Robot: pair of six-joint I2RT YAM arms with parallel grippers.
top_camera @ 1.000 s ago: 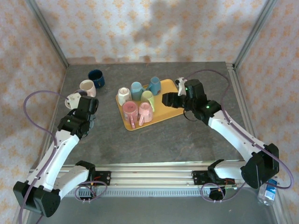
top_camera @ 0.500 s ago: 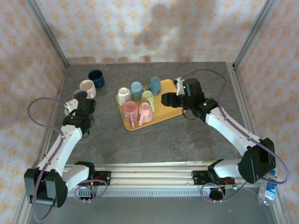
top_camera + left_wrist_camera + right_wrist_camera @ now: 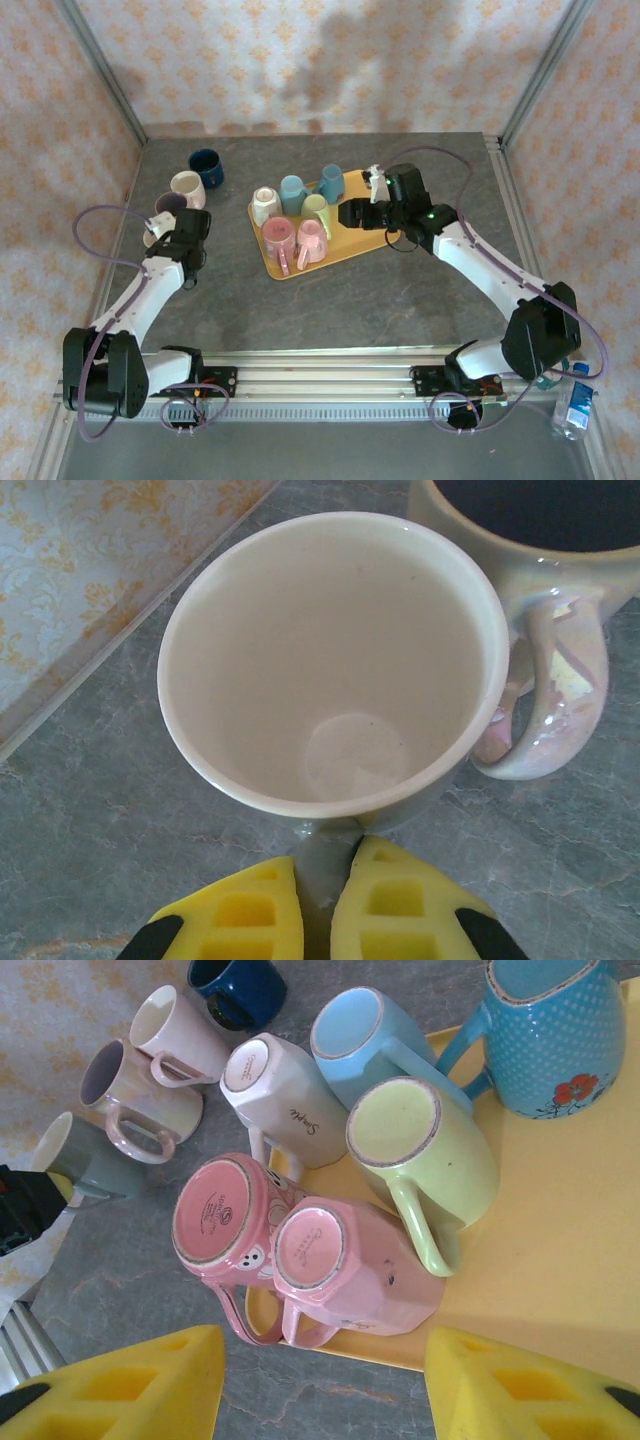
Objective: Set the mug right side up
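A grey mug [image 3: 330, 660] with a cream inside is held upright just above the table at the far left [image 3: 154, 226], its mouth facing up. My left gripper [image 3: 318, 880] is shut on its handle, with the yellow fingers [image 3: 250, 920] pinching it from the near side; from above the gripper [image 3: 166, 233] sits just right of the mug. My right gripper [image 3: 325, 1400] is open and empty, hovering over the yellow tray [image 3: 560, 1250], angled towards two upside-down pink mugs [image 3: 330, 1260]. From above it [image 3: 352, 214] is at the tray's right part.
On the tray [image 3: 345, 243] stand upside-down white [image 3: 264, 205], light blue [image 3: 293, 192] and green [image 3: 316, 210] mugs and a dotted blue mug [image 3: 331, 182]. Left of the tray stand a pearly mug [image 3: 540, 680], a cream mug [image 3: 187, 187] and a dark blue mug [image 3: 205, 165]. Walls enclose the table.
The left arm's elbow has swung in from the near left while its gripper stayed on the grey mug. The right gripper has drifted left over the tray.
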